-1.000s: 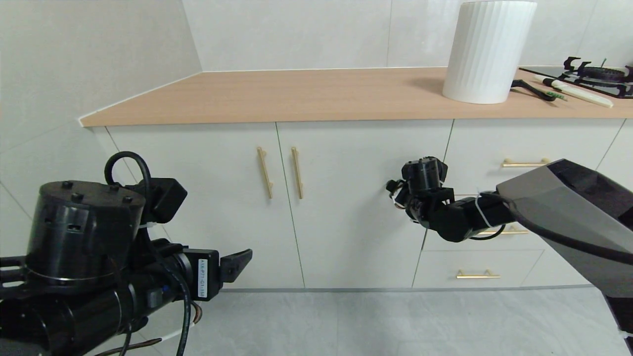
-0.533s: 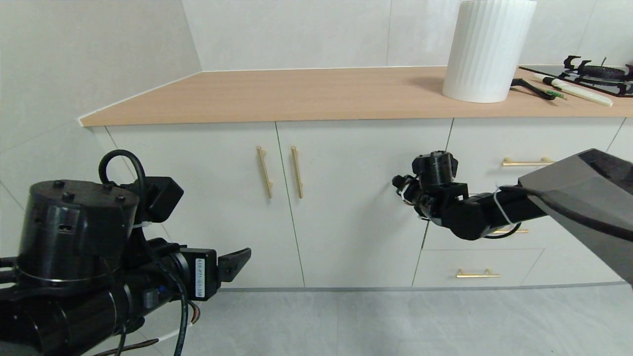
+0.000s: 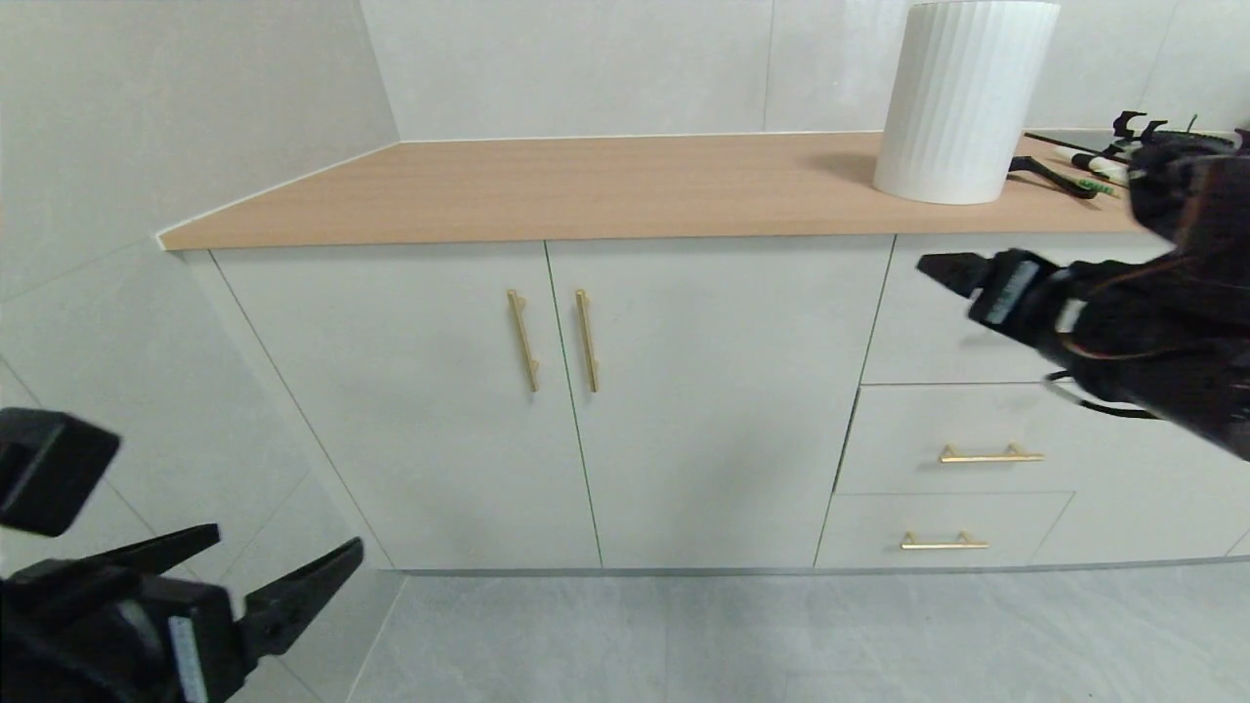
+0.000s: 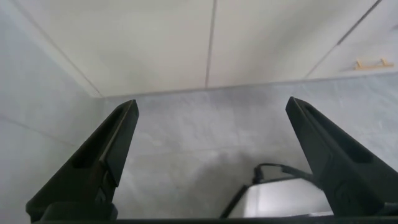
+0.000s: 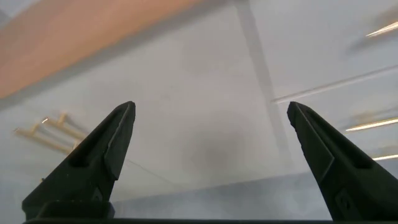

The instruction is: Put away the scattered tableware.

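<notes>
Scattered utensils lie at the counter's far right in the head view: a black-handled utensil (image 3: 1053, 176) and a white-handled one (image 3: 1102, 162), just right of a tall white ribbed container (image 3: 962, 98). My right gripper (image 3: 952, 273) hangs in front of the top drawer, below the counter edge and left of the utensils. In the right wrist view the right gripper (image 5: 210, 107) is open and empty, facing the cabinet fronts. My left gripper (image 3: 288, 539) is low at the left near the floor. It also stands open and empty in the left wrist view (image 4: 211, 101).
The wooden countertop (image 3: 547, 190) runs into a tiled corner at the left. Below it are two cabinet doors with gold handles (image 3: 522, 337) and drawers with gold pulls (image 3: 991, 454). A black stove grate (image 3: 1167, 139) sits at the far right. Grey floor tiles (image 3: 742, 635) spread before the cabinets.
The left arm has moved slightly to the left, its gripper now pointing over the floor. The right arm has swung up and to the right, from the cabinet door to the top drawer.
</notes>
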